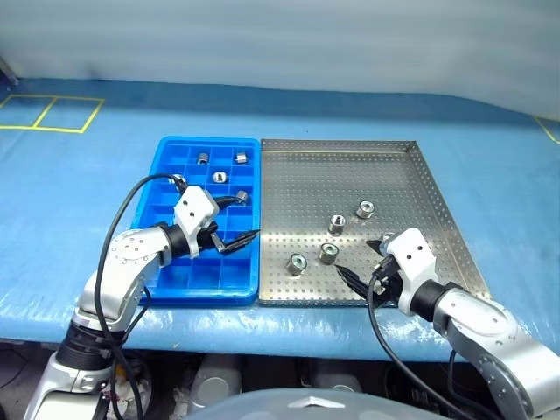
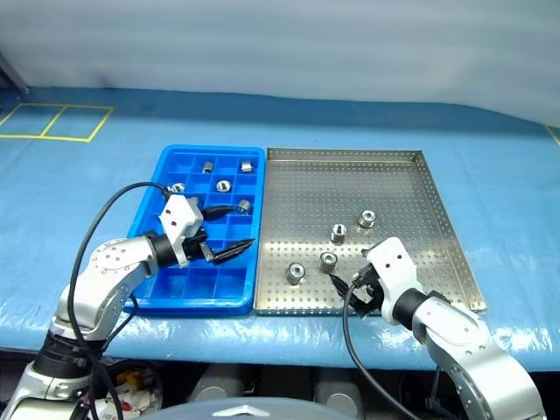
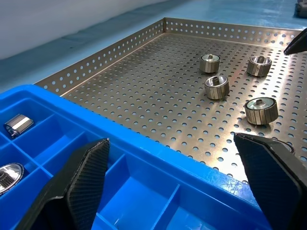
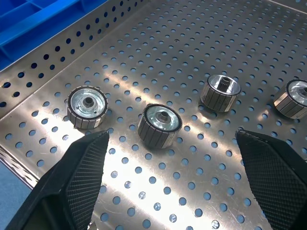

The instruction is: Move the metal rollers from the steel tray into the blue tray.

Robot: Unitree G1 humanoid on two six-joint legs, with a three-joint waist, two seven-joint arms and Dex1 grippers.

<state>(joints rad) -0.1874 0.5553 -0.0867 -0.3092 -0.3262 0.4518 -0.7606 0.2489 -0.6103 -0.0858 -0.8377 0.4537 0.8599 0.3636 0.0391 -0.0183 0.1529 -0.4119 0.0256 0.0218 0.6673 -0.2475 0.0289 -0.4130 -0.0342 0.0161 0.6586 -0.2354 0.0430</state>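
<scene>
Four small shiny silver metal rollers (image 1: 329,253) are shown on the perforated steel tray (image 1: 394,175) beside the gridded blue plastic tray (image 1: 175,166), with the left gripper (image 1: 236,229) and right gripper (image 1: 363,259) spread wide, empty.

Bright even light, glare on steel tray (image 4: 144,72), perhaps overhead.

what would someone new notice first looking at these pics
Probably the bright blue tray lying side by side with the shiny perforated steel tray on the blue-covered table. Next, four metal rollers clustered in the near half of the steel tray, with a few more already sitting in the blue tray's far compartments. Then the two open grippers: the left gripper hovers over the blue tray, the right gripper by the rollers.
</scene>
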